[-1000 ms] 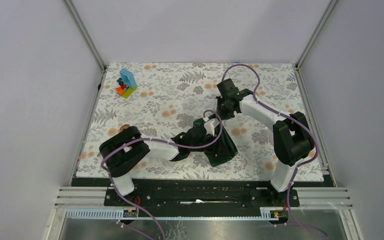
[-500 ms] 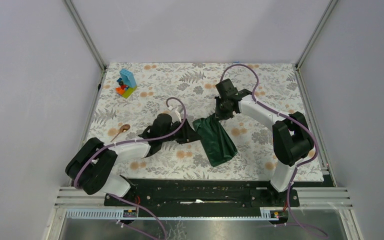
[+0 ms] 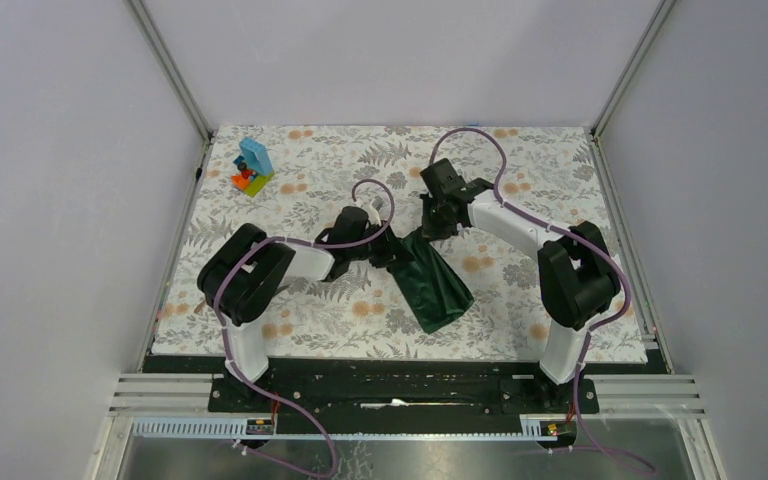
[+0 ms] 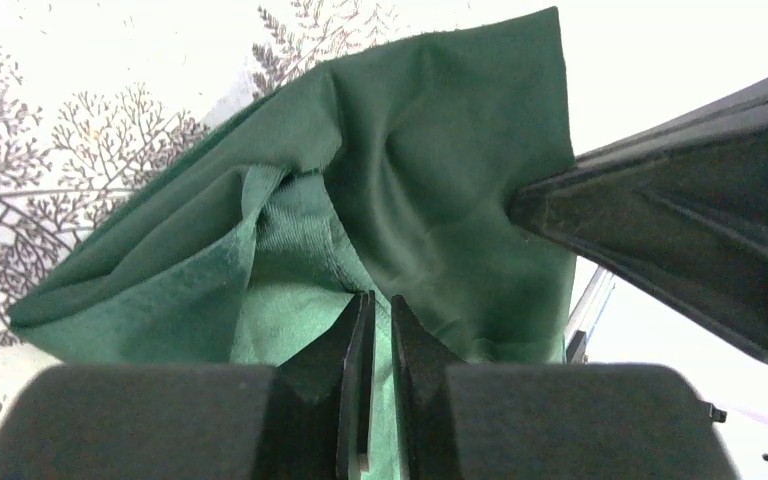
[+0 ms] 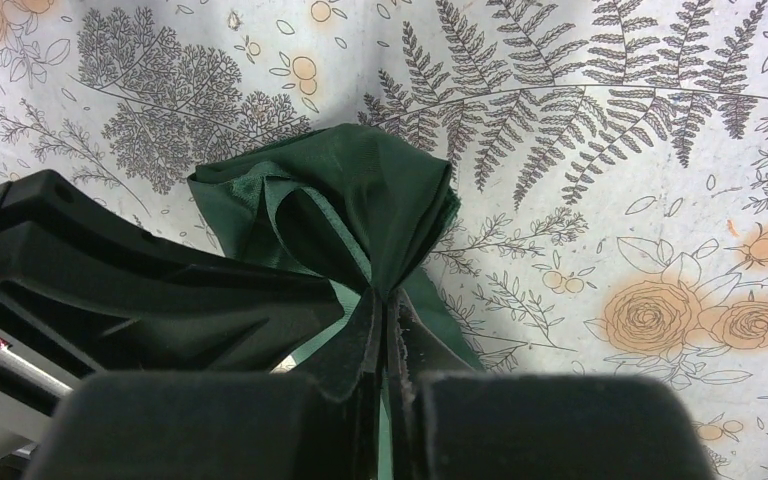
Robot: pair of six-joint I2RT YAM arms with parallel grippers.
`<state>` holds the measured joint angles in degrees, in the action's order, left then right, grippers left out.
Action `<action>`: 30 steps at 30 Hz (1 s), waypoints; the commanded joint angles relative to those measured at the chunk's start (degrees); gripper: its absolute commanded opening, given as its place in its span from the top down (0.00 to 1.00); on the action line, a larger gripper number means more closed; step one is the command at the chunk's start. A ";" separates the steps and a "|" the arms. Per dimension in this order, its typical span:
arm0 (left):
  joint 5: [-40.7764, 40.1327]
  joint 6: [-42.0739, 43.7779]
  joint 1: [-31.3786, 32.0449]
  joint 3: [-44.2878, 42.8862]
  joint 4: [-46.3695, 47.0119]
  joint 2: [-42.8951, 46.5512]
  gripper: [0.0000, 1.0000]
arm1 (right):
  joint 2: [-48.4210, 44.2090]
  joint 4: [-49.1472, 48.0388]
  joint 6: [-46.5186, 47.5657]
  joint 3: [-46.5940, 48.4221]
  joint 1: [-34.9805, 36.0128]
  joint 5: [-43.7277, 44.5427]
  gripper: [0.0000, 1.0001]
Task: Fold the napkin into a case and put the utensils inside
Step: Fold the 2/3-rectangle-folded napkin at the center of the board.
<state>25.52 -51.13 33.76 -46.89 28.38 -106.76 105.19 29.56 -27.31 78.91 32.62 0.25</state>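
Napkin, dark green soft cloth (image 3: 436,285): bunched at its far end, well right of colourful toy block stack (image 3: 252,167) on floral tabletop (image 3: 520,150). Left claw (image 4: 380,300) and right claw (image 5: 388,296) each pinched on a fold. Case unformed; 1 utensil partly in view; folding and loading remain.

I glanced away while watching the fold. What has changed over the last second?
The left gripper swung left from over the napkin, then came back and closed on its upper left edge. The right gripper drifted slightly left, keeping its pinch on the top corner. The napkin's near end and the toy block stack stayed where they were.
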 commanded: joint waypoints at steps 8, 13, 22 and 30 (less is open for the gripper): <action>-1.96 0.60 -1.70 -5.83 0.21 -5.16 0.94 | 0.17 0.43 -0.97 2.65 1.89 0.53 1.00; -4.04 0.69 -2.12 -6.55 -1.93 -6.48 1.00 | 0.09 -2.15 -2.50 2.40 3.39 -2.94 1.00; -5.75 3.27 -2.21 -7.29 -5.13 -6.16 1.00 | 0.09 -13.33 -10.78 -3.68 5.99 -7.51 1.00; -2.49 5.37 -2.21 -8.98 -13.58 0.52 0.87 | -2.46 -21.19 -9.74 -11.48 5.99 -6.42 1.00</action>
<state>22.55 -47.94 31.86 -53.45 20.38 -111.20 105.16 12.82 -36.60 69.69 37.89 -5.52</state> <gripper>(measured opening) 0.114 0.021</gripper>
